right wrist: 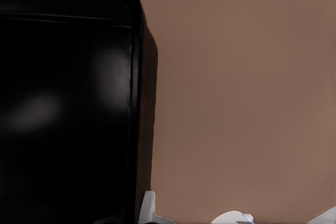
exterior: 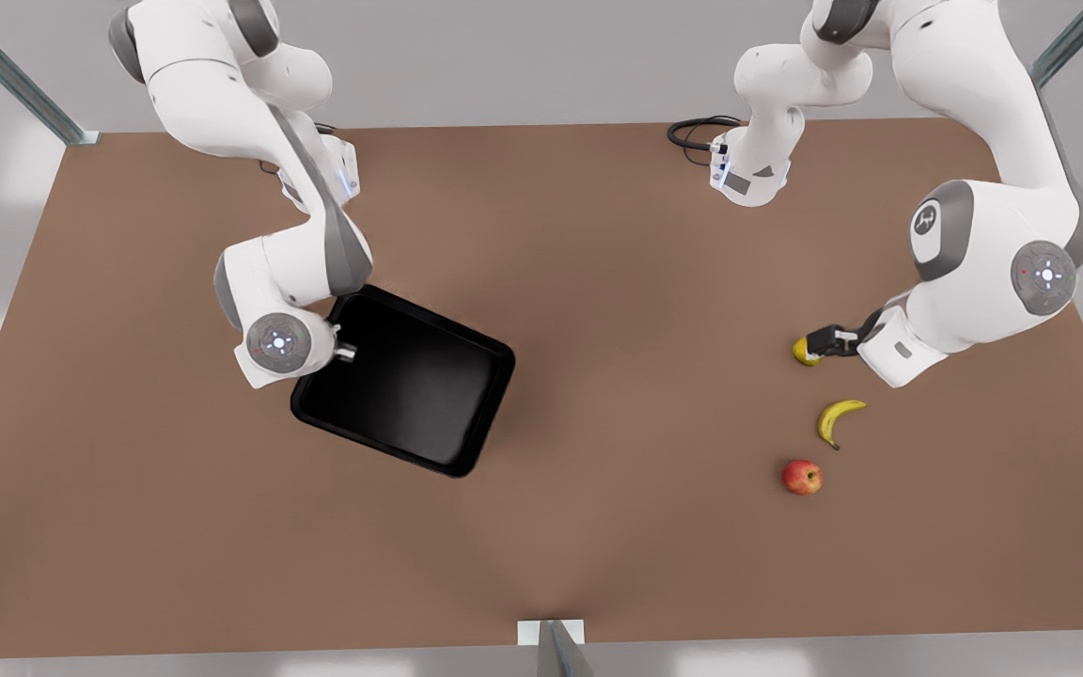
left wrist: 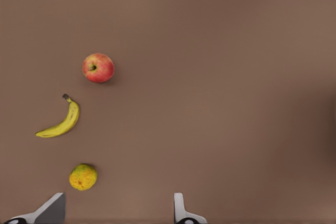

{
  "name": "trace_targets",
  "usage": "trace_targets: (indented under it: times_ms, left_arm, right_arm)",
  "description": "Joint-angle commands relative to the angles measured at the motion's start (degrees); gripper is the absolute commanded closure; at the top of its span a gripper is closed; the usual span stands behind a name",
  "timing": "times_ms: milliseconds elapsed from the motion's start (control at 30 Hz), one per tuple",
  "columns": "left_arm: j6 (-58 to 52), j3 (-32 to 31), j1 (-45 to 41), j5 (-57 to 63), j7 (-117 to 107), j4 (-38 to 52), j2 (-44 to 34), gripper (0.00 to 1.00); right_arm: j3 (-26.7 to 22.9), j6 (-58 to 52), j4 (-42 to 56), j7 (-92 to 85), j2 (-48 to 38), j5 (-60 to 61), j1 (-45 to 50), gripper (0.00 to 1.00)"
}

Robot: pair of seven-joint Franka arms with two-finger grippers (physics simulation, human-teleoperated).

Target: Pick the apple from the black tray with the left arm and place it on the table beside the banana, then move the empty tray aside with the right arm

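Already empty, black tray (exterior: 410,385) sits askew, long axis diagonal, wide bare tabletop (exterior: 598,527) around. Right end effector (right wrist: 194,216) straddles its wall, closed on it. Left end effector (left wrist: 118,211) spread above tabletop; apple (exterior: 802,477) beside banana (exterior: 838,420), near right edge.

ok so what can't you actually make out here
- tray's left corner: front view, under the right arm
- yellow-green fruit: whether the open left gripper touches it; front view, too small
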Motion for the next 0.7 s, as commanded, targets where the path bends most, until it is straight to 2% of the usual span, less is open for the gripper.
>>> trace_targets:
  times_ms: [0, 33, 333, 667]
  left_arm:
    - [0.5, 0.1, -0.1, 0.5, -3.8, 0.8, 0.2, 0.0]
    - [1.6, 0.1, 0.1, 5.8, -3.8, 0.8, 0.5, 0.0]
    - [2.3, 0.0, 0.1, 5.5, -5.8, 1.6, 2.0, 0.0]
    - [2.3, 0.2, 0.5, 5.6, -1.9, 1.2, 2.1, 0.0]
  right_arm:
    - [-1.7, -1.2, 0.9, -28.7, 0.0, -0.1, 0.0, 0.81]
    - [-2.0, -1.5, 1.5, -29.2, -0.2, -0.1, 0.0, 0.81]
    - [-7.1, -3.3, 2.2, -37.8, -0.5, -0.2, 0.1, 0.81]
    - [-8.5, -0.5, 2.6, -40.8, 3.9, -0.3, 0.0, 0.81]
